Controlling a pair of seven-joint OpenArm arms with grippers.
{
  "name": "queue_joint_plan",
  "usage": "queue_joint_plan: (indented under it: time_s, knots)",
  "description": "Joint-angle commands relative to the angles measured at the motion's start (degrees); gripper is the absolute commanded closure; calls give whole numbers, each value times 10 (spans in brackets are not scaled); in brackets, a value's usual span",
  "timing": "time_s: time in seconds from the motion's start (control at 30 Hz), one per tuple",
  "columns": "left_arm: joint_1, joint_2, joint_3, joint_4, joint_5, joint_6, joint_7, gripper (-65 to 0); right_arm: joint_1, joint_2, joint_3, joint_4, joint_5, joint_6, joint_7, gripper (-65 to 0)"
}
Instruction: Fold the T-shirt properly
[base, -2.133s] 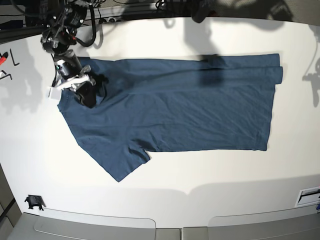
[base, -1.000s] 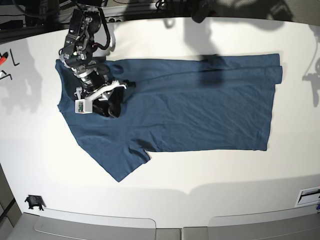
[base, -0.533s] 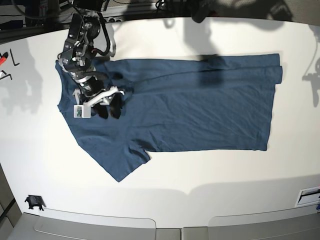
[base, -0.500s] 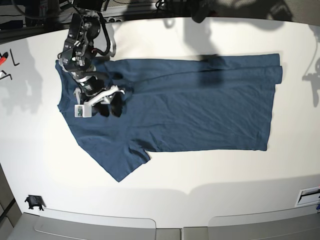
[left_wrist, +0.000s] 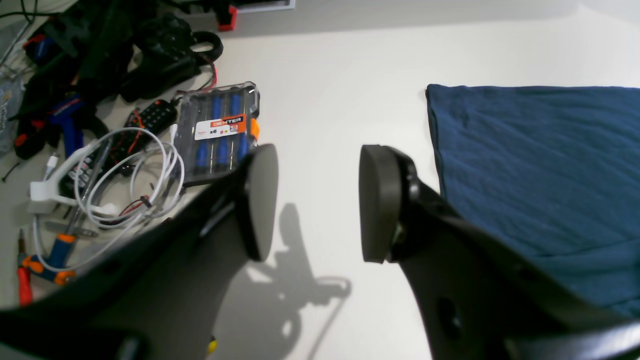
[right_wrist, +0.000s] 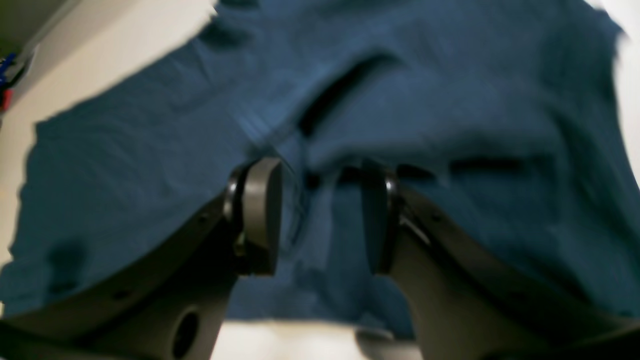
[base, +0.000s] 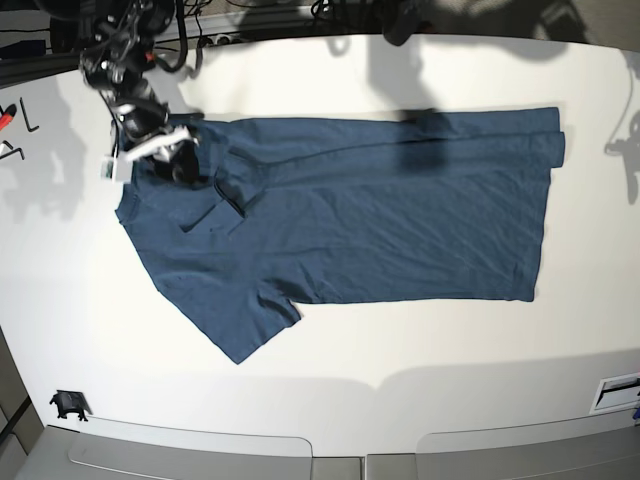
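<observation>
The dark teal-blue T-shirt (base: 360, 210) lies spread flat on the white table (base: 400, 340), collar end to the left and one sleeve pointing toward the front left. My right gripper (base: 178, 165) is open above the shoulder area near the collar. In the blurred right wrist view its fingers (right_wrist: 260, 215) stand apart over wrinkled cloth (right_wrist: 150, 165), holding nothing. A small raised fold (base: 215, 205) lies just beside it. My left gripper (left_wrist: 317, 200) is open and empty over bare table, beside the shirt's hem corner (left_wrist: 525, 165). It is out of the base view.
A clear case of screwdrivers (left_wrist: 220, 132), white cables (left_wrist: 120, 175) and dark tools (left_wrist: 150, 55) lie on the table beyond the left gripper. A red tool (base: 6, 115) sits at the far left edge, a black clip (base: 67, 404) at the front left.
My right arm has moved back and to the left, from over the shirt's chest toward the collar. A small raised fold of cloth now lies where the gripper was.
</observation>
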Motion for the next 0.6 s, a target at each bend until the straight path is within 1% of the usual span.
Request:
queue_joint_plan:
  time_s: [0.0, 0.13, 0.23, 0.4, 0.57]
  knots:
    - [-3, -14, -6, 9, -9, 2, -21, -246, -2, 5, 1, 6, 12, 6, 24, -248]
    - [-3, -14, -6, 9, -9, 2, -24, -246, -6, 5, -17, -33, 11, 1, 43, -336]
    - [-3, -14, -6, 9, -9, 2, -24, -246, -6, 5, -42, -65, 11, 0, 67, -338]
    - [-3, -14, -6, 9, -9, 2, -24, -246, -3, 5, -96, -80, 11, -2, 70, -338]
    - [-3, -15, -6, 9, -9, 2, -24, -246, 6, 4, -134, -80, 6, -36, 80, -338]
